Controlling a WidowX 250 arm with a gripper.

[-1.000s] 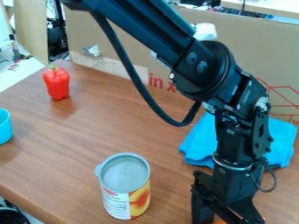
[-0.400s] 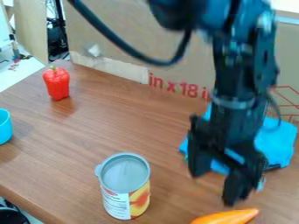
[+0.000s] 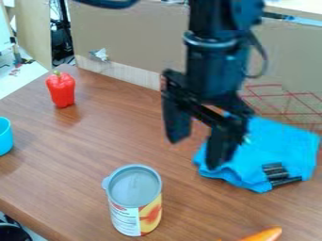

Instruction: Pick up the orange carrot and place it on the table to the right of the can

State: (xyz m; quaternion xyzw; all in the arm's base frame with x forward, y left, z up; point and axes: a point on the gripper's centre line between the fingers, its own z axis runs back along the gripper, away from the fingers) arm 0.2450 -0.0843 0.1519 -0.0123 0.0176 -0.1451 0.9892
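Picture a clock face laid over the camera view, centred on your gripper [image 3: 197, 153], with 12 at the top edge. The arm comes in from 12, and the gripper hangs down a little right of the view's middle, with its two black fingers [image 3: 221, 146] spread apart and nothing between them. Nearest to it you have the blue cloth [image 3: 267, 141], a crumpled heap on the brown wooden table [image 3: 107, 141] at 3 o'clock. One finger overlaps the cloth's left side in the view; you can't tell whether they touch. Some short black pieces [image 3: 275, 172] lie at the cloth's near edge, between 3 and 4.

Toward 5 you see an orange tapered thing [image 3: 265, 234], cut off by the bottom edge. Between 7 and 8 stands the can [image 3: 135, 207], upright, its grey top facing up and a peach-coloured picture on its side. At 9, a light blue cup [image 3: 4, 136] is cut off by the left edge. At 10, toward the table's far left corner, stands the red bell pepper [image 3: 61, 90], green stem up. Behind the table, a cardboard panel [image 3: 138, 37] stretches from 11 round to 2, with red lines printed on its right part.
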